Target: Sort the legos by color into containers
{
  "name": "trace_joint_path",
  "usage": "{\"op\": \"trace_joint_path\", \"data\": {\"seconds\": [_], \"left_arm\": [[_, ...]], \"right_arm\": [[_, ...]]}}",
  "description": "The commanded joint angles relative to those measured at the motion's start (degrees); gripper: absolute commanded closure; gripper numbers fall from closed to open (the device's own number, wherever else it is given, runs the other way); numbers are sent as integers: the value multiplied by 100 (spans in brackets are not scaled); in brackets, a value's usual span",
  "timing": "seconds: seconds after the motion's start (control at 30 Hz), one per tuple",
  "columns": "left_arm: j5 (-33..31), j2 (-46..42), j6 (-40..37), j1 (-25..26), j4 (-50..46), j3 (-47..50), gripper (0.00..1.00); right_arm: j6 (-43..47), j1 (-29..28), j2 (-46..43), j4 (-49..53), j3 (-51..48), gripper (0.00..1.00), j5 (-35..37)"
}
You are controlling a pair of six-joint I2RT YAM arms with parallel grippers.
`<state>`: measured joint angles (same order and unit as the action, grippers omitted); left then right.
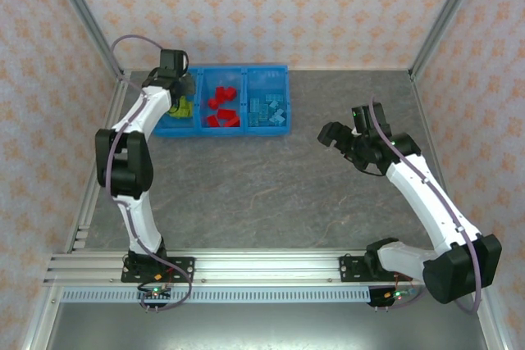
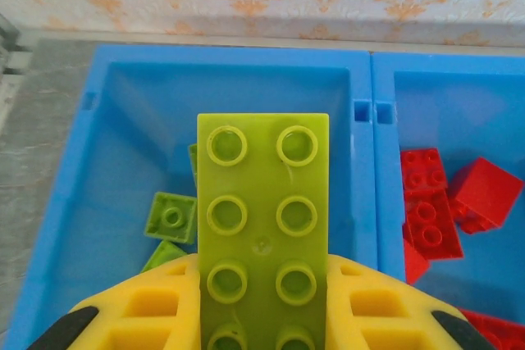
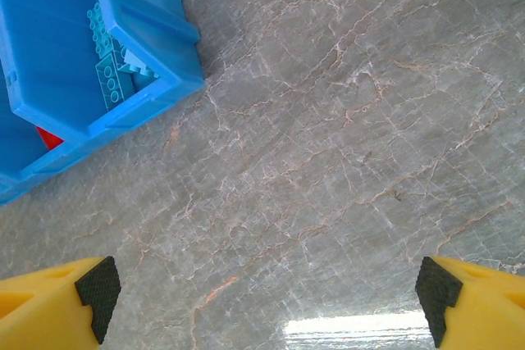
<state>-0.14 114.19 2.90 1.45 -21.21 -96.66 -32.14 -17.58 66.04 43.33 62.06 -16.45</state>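
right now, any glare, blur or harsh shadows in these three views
right wrist view: a white glare patch sits on the table near the bottom edge, the stone veins otherwise sharp; left wrist view: the lime brick is very close yet crisp, studs clear, no glare; top external view: even light, no hard shadows, the left gripper slightly blurred.

The left arm [image 1: 135, 133] and the right arm [image 1: 426, 194] are built of white links and black joints, with a pale lilac cable [image 1: 131, 37] looped along each. The right tool [image 3: 267, 305] is fitted with yellow fingers [image 3: 45, 297] tipped with black pads [image 3: 98, 294] at the lower corners.
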Motion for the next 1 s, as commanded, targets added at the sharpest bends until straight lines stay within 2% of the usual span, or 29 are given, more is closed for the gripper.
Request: {"op": "trace_joint_path", "data": {"seconds": [0.0, 0.07, 0.3, 0.33, 0.5, 0.63, 0.83, 0.9, 0.97], "left_arm": [[183, 483, 250, -77, -595, -712, 75], [203, 741, 270, -134, -679, -975, 74], [305, 997, 398, -269, -681, -1133, 51], [335, 956, 397, -269, -652, -1075, 50], [505, 396, 541, -262, -323, -479, 50], [665, -734, 620, -120, 154, 566, 50], [453, -2854, 529, 402, 1146, 2716, 48], [268, -3542, 454, 541, 1434, 3490, 43], [48, -4139, 422, 621, 1724, 4222, 29]], "right_arm": [[-90, 28, -117, 149, 87, 5, 158], [-97, 39, -143, 149, 79, 5, 183], [-161, 33, -192, 91, 16, 5, 165], [-156, 42, -197, 90, 16, 5, 181], [-126, 41, -119, 31, 60, 5, 160], [-28, 40, -13, 60, 131, 4, 335], [287, 96, -14, -343, 83, 3, 1644], [580, 107, 13, -603, -79, 2, 2528], [915, 132, 62, -985, -325, 2, 3355]]}}
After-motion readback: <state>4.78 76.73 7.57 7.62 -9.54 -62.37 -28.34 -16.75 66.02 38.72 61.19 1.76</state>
